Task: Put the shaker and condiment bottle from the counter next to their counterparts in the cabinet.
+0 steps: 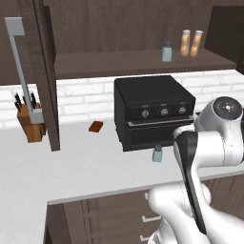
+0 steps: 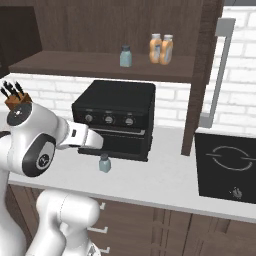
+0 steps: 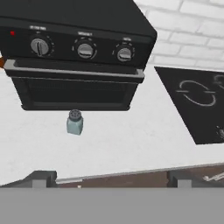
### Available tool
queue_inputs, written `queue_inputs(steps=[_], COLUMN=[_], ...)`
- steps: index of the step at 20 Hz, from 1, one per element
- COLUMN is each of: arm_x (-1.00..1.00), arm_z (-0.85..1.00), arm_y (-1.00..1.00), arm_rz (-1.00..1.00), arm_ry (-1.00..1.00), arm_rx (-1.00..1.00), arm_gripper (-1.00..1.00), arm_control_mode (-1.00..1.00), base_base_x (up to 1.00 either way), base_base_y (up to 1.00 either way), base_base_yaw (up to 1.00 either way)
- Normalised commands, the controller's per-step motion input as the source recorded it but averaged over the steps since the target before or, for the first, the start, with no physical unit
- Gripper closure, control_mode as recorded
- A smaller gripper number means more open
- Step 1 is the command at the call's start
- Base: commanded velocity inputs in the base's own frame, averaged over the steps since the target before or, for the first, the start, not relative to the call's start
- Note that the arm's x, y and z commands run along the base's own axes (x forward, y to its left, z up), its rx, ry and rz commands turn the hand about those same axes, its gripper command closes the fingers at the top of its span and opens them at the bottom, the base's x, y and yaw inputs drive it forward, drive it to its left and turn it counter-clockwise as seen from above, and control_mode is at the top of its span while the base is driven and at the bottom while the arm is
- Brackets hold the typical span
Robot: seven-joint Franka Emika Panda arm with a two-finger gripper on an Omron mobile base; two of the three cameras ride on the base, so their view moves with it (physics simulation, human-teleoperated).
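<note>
A small blue-grey shaker (image 1: 157,153) (image 2: 104,163) (image 3: 75,122) stands on the white counter (image 1: 86,167) just in front of the black oven. On the shelf of the dark brown cabinet (image 1: 119,62) stands a matching shaker (image 1: 167,51) (image 2: 125,56). Right of it, two amber bottles (image 1: 185,43) (image 2: 155,48) with pale caps stand side by side, touching or nearly so. My gripper (image 3: 109,178) (image 2: 96,146) hangs open over the counter's front edge, short of the counter shaker, with nothing between its fingers.
The black oven (image 1: 152,109) with three knobs sits behind the shaker. A knife block (image 1: 31,121) and a small brown block (image 1: 96,126) stand to the left, and the open cabinet door (image 1: 45,71) reaches low there. A black cooktop (image 2: 225,167) lies to the right.
</note>
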Motion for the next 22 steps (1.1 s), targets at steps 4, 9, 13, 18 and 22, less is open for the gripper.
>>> queue_inputs(steps=[4, 9, 13, 18, 22], arm_x=[-0.01, -0.04, 0.0, 0.0, 0.08], arm_z=[-0.49, -0.42, -0.39, -0.32, -0.24], arm_y=[0.28, 0.19, 0.23, 0.07, 0.0], arm_rz=[0.08, 0.03, 0.01, 0.0, 0.0], arm_ry=[0.0, 0.0, 0.0, -0.02, -0.01], arm_rx=[0.0, 0.0, 0.0, 0.0, 0.0], arm_gripper=[-1.0, -1.0, -1.0, -1.0, -1.0], arm_control_mode=[-1.0, -1.0, -1.0, -1.0, -1.0], base_base_x=[0.0, 0.0, 0.0, 0.0, 0.0], base_base_y=[0.0, 0.0, 0.0, 0.0, 0.0], base_base_yaw=[0.0, 0.0, 0.0, 0.0, 0.0])
